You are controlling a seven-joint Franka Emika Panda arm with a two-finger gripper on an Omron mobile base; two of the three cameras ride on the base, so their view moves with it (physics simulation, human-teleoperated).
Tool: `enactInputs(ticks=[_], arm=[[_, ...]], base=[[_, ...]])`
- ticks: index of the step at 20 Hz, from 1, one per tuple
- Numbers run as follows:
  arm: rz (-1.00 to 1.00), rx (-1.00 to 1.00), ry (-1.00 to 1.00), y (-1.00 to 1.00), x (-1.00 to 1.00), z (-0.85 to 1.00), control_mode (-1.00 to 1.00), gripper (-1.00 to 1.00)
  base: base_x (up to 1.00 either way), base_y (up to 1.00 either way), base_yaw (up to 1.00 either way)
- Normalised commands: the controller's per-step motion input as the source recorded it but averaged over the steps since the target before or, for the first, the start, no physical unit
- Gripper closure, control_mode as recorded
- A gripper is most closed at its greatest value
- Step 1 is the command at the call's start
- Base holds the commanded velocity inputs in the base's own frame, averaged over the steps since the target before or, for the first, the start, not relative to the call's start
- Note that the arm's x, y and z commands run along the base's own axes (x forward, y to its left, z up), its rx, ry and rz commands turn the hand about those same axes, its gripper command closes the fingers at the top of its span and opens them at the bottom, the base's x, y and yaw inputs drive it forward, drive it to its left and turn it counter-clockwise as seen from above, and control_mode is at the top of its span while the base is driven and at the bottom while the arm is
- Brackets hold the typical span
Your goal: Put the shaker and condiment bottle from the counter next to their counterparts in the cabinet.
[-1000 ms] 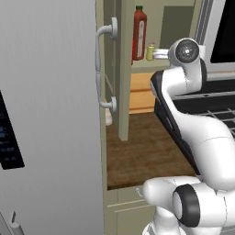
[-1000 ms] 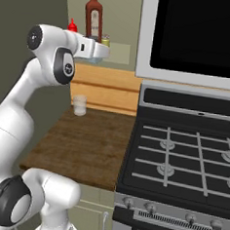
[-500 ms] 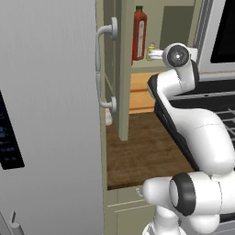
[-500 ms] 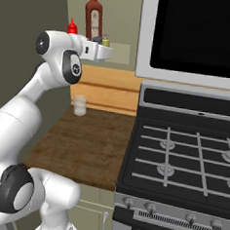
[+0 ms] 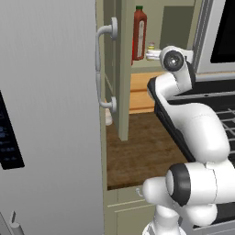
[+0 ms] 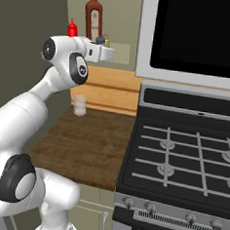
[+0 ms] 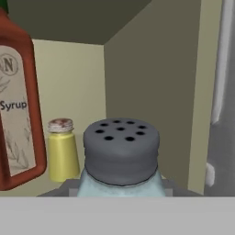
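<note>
Right now I hold the shaker (image 7: 121,158) apparently clamped in the gripper (image 6: 100,51), and pushing further could knock the small yellow shaker (image 7: 62,149) or tall dark red bottle (image 7: 18,105) over.

The shaker (image 7: 121,156) sits close up and upright, its dark grey cap dotted with holes, pale blue body below. Left of the shaker and further back stands a small yellow shaker (image 7: 62,151). Left of that rises the tall red syrup bottle (image 7: 18,114), against the cabinet (image 7: 151,92) walls.

Grey-capped shaker (image 7: 121,156) upright beside yellow shaker (image 7: 63,149)
</note>
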Motion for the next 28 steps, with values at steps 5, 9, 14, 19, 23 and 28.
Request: enactInputs(ticks=[5, 9, 14, 19, 23, 28], arm=[[0.0, 0.01, -0.01, -0.02, 0.15, 0.0, -1.0, 1.0], [0.0, 0.02, 0.0, -0.02, 0.08, 0.0, -1.0, 1.0], [0.0, 0.02, 0.0, -0.04, 0.12, 0.0, -1.0, 1.0], [0.0, 0.04, 0.0, -0.07, 0.15, 0.0, -1.0, 1.0], [0.0, 0.02, 0.0, -0.05, 0.14, 0.0, -1.0, 1.0], [0.0, 0.02, 0.0, 0.0, 0.14, 0.0, -1.0, 1.0]], base=[[0.0, 0.0, 0.0], [0.0, 0.0, 0.0], [0.0, 0.0, 0.0], [0.0, 0.0, 0.0], [0.0, 0.0, 0.0], [0.0, 0.0, 0.0]])
